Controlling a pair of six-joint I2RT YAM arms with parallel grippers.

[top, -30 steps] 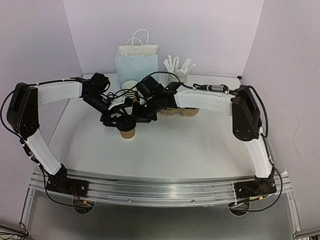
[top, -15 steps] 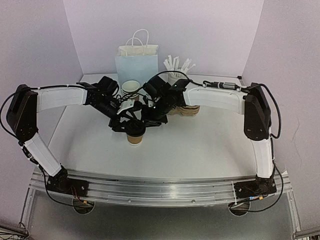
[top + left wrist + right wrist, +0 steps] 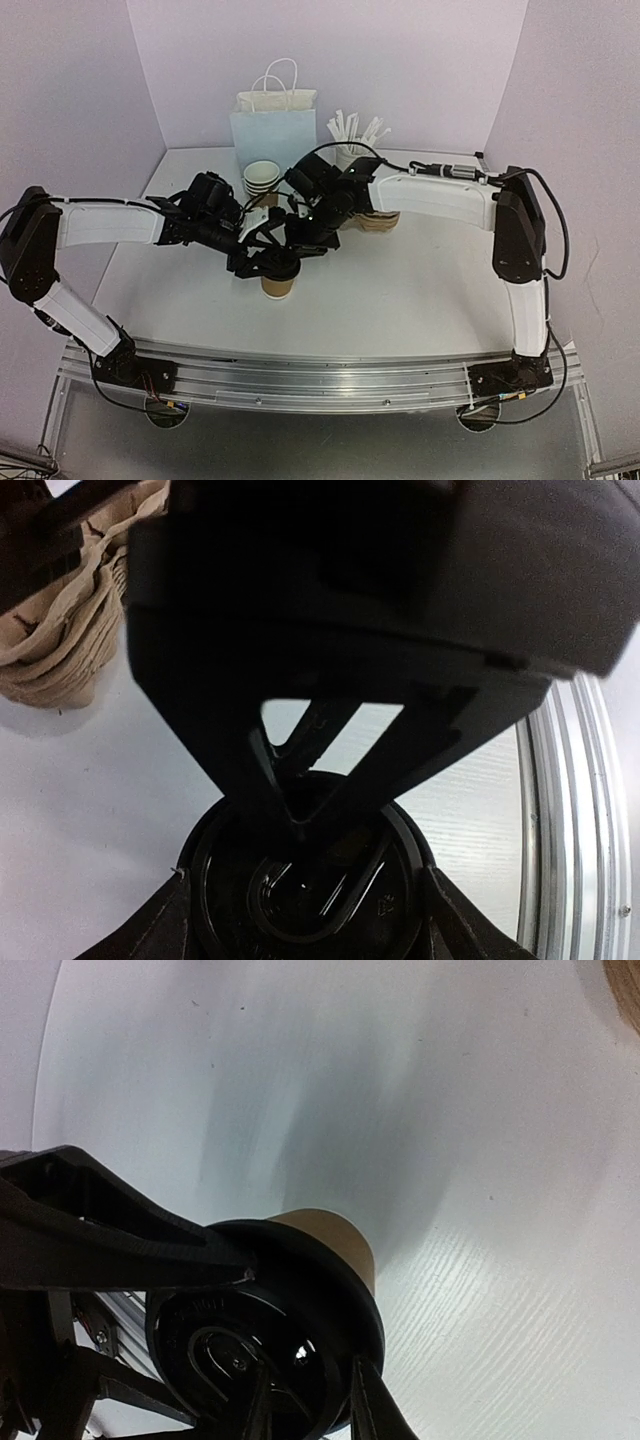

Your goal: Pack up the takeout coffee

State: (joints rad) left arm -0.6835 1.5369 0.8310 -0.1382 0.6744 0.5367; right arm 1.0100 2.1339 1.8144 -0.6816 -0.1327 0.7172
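A brown kraft cup (image 3: pixel 279 289) with a black lid (image 3: pixel 277 270) stands on the white table between both grippers. My left gripper (image 3: pixel 260 266) grips it from the left. In the left wrist view its fingers (image 3: pixel 455 925) flank the lid (image 3: pixel 395 880) on both sides. My right gripper (image 3: pixel 293 252) comes in from behind, its tips on the lid. In the right wrist view the gripper (image 3: pixel 310 1410) rests its parted fingertips on the lid (image 3: pixel 215 1335) at its near rim, with the brown cup wall (image 3: pixel 335 1235) showing beyond. A stack of open brown cups (image 3: pixel 262 178) stands behind.
A pale blue paper bag (image 3: pixel 273 130) with white handles stands at the back. A white cup of wrapped straws (image 3: pixel 355 140) is to its right. Brown cardboard pieces (image 3: pixel 372 222) lie under the right arm and show in the left wrist view (image 3: pixel 60 630).
The lidded cup and both grippers have moved toward the front and a little right, away from the cup stack. The left arm has stretched out lower.
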